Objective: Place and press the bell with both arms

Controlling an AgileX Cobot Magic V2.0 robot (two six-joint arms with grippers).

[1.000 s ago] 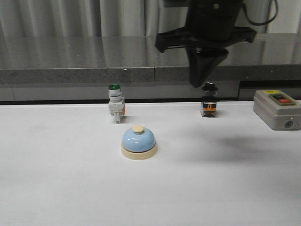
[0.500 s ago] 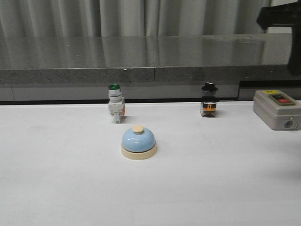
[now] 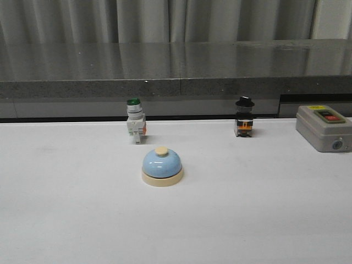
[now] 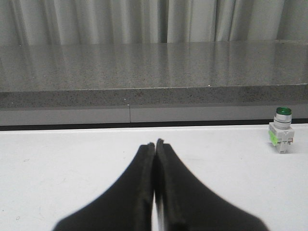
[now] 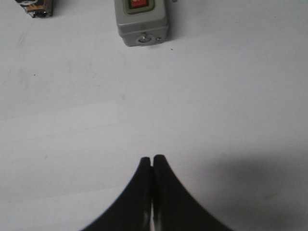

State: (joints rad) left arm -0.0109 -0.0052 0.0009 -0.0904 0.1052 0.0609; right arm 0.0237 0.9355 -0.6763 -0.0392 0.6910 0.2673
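The light-blue bell (image 3: 162,165) with its cream base and cream button stands upright on the white table (image 3: 66,209), near the middle in the front view. No arm shows in the front view. My left gripper (image 4: 155,143) is shut and empty, well above bare table; the bell is out of its view. My right gripper (image 5: 152,159) is shut and empty above bare table, with the bell out of its view too.
A green-capped white push-button switch (image 3: 135,126) stands behind the bell and also shows in the left wrist view (image 4: 281,137). A black-capped switch (image 3: 244,123) stands at the back right. A grey box with a red button (image 3: 324,127) sits at the right edge, also in the right wrist view (image 5: 141,20). A grey ledge (image 3: 165,71) runs behind the table.
The right arm, which hung high at the back a second ago, has moved off to the right and left the front view. The bell has not moved.
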